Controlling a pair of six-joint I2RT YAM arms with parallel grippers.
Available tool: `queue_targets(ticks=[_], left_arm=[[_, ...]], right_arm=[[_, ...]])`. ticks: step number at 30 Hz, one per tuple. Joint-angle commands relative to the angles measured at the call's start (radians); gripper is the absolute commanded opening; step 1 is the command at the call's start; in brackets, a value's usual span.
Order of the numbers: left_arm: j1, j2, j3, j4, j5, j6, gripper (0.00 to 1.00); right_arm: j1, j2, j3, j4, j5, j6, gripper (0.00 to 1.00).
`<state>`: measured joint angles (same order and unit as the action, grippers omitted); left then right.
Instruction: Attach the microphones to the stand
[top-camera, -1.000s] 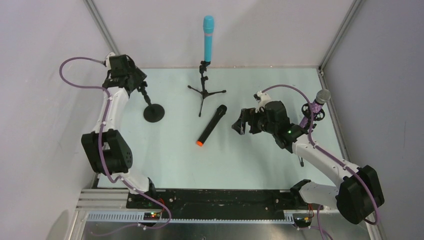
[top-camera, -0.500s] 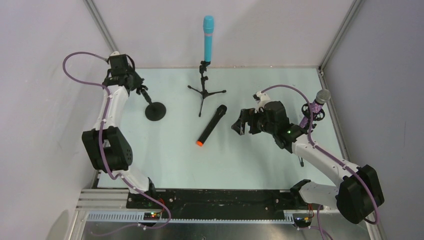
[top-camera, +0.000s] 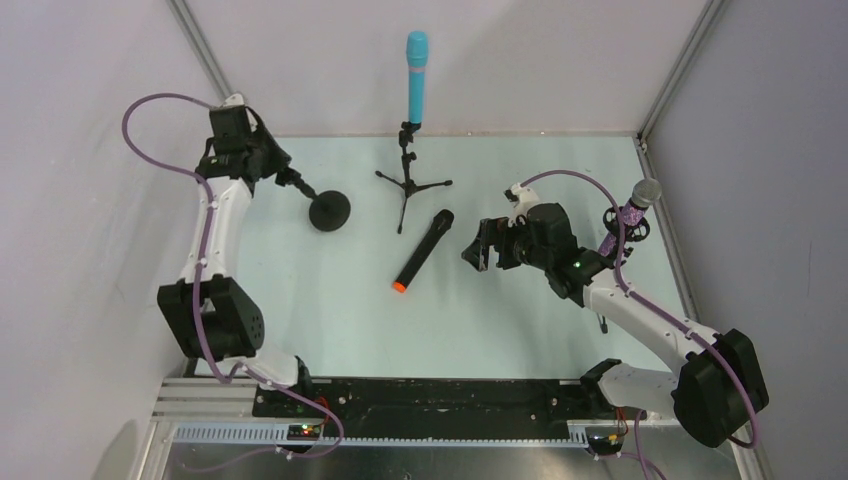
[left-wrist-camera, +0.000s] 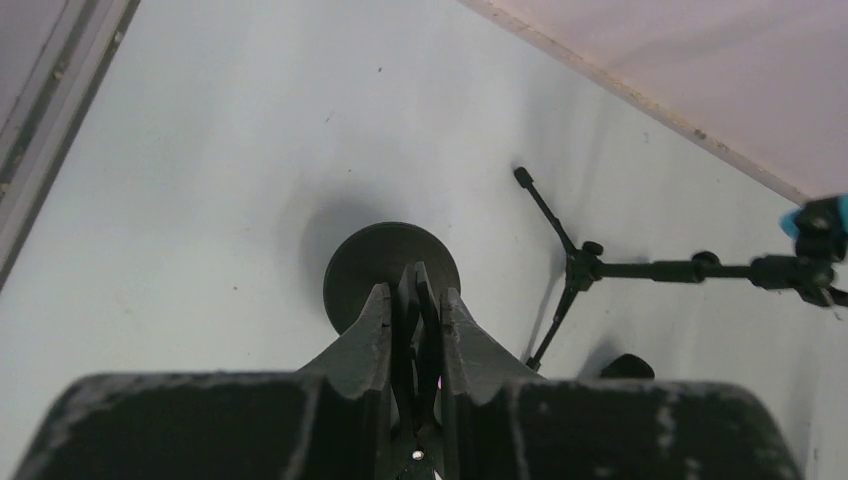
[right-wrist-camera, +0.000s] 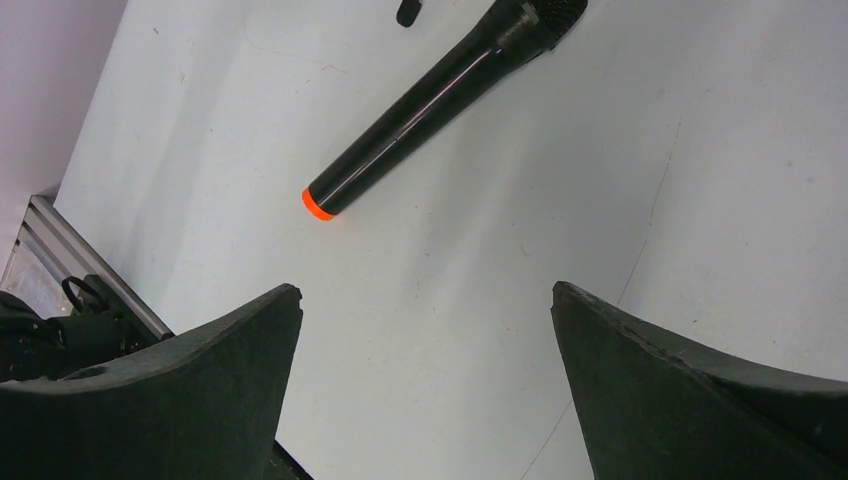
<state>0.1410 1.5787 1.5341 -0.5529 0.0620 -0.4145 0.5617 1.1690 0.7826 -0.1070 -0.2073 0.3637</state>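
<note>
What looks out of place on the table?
The black microphone with the orange end lies flat on the table, in no stand, while the turquoise microphone stands upright in the tripod stand. The left gripper is shut on the stem of a round-base stand that holds no microphone.

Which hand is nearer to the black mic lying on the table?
Right. The right hand hangs open just right of the black mic; the left hand, shut on the round-base stand, is farther off to its left.
</note>
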Motion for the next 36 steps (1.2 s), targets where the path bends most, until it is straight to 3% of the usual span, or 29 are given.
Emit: queue_targets(ticks=[1,10,21,36], left_arm=[[-0.018,-0.138,0.091,0.026,0.074,0.07,0.0],[-0.125,-0.241,0.102,0.012,0.121,0.181,0.0],[-0.472,-0.263,0.118,-0.053,0.101,0.335,0.0],[-0.908,-0.144,0.185,-0.096,0.082,0.517,0.0]], right_arm=[[0.006,-0.024,0.001,0.02,0.022,-0.006,1.0],[-0.002,-0.084,0.001,0.0,0.053,-0.039,0.99],[-0.071,-0.195,0.001,-0.053,0.034,-0.04,0.99],[-0.233,-0.351,0.001,-0.131,0.003,-0.032,0.99]])
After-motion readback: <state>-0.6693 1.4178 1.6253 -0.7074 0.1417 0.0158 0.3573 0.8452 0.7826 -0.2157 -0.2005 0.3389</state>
